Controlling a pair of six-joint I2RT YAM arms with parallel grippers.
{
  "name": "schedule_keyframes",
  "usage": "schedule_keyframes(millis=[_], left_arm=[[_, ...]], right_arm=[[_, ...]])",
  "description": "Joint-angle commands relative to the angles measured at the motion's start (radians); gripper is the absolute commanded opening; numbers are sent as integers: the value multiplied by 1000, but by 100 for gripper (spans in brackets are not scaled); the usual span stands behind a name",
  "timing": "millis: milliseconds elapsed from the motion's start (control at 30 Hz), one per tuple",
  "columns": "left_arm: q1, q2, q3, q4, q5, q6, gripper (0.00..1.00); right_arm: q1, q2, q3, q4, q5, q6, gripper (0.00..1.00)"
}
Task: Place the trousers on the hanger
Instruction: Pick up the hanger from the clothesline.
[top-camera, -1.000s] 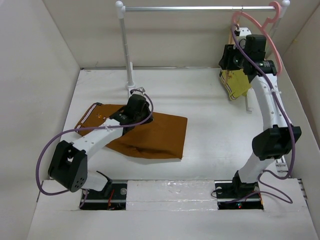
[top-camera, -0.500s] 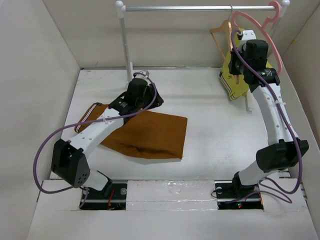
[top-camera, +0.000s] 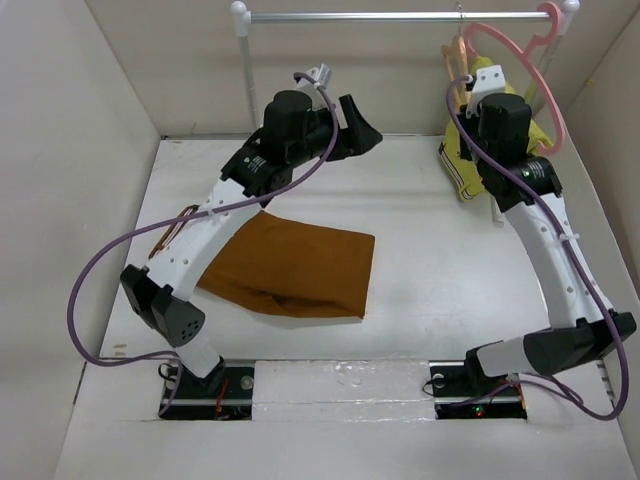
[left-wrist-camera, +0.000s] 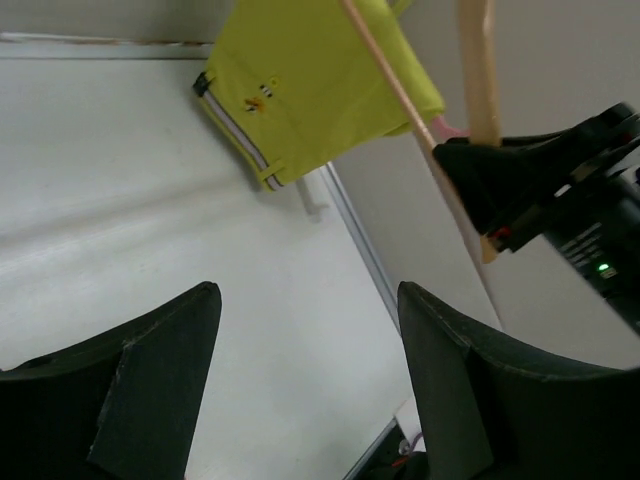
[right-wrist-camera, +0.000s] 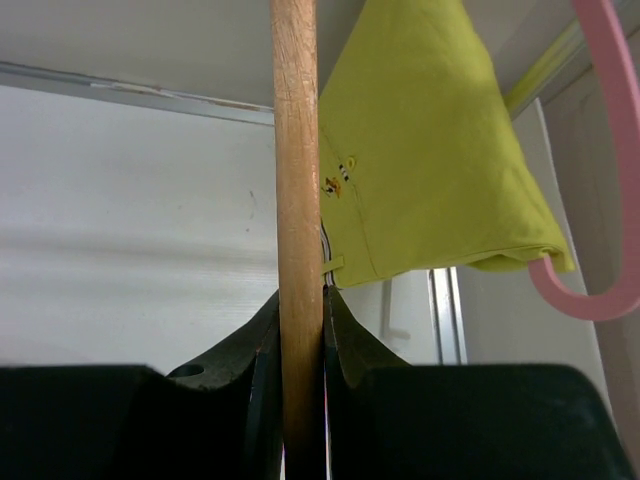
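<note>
The rust-brown trousers (top-camera: 300, 268) lie folded flat on the table, left of centre, with nothing touching them. My left gripper (top-camera: 366, 134) (left-wrist-camera: 310, 295) hangs high above the table's back middle, open and empty, pointing right toward the rail's end. The thin wooden hanger (top-camera: 456, 62) (right-wrist-camera: 297, 180) (left-wrist-camera: 479, 90) hangs by its metal hook from the rail (top-camera: 400, 16). My right gripper (top-camera: 474, 88) (right-wrist-camera: 300, 300) is shut on one of its wooden bars.
A yellow-green garment (top-camera: 468, 168) (right-wrist-camera: 430, 170) (left-wrist-camera: 310, 80) hangs behind the wooden hanger on a pink plastic hanger (top-camera: 520, 50) (right-wrist-camera: 612, 150). The rail's left post (top-camera: 250, 100) stands at the back. White walls close in the table on three sides.
My left gripper opened and rose toward the back right. My right gripper closed on the wooden hanger, which has turned edge-on to the top camera.
</note>
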Motion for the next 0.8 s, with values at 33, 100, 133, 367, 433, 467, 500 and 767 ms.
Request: schedule_keyframes(millis=[33, 100, 133, 367, 433, 467, 500, 767], left_arm=[[-14, 57, 132, 15, 100, -44, 69], [-26, 99, 201, 3, 99, -38, 70], [-26, 113, 219, -5, 96, -37, 71], [-70, 205, 317, 11, 57, -32, 74], [-70, 235, 325, 10, 57, -37, 74], [-80, 243, 322, 11, 53, -38, 74], [-80, 248, 319, 14, 56, -40, 74], [-89, 266, 241, 21, -39, -31, 75]], right_arm=[[21, -102, -104, 141, 71, -48, 0], [51, -139, -184, 164, 74, -54, 0], [51, -164, -201, 163, 48, -54, 0], [167, -274, -343, 137, -7, -56, 0], [218, -283, -360, 117, 10, -36, 0], [232, -288, -377, 105, 13, -21, 0], [245, -299, -386, 109, 11, -16, 0], [379, -284, -440, 83, 76, 47, 0]])
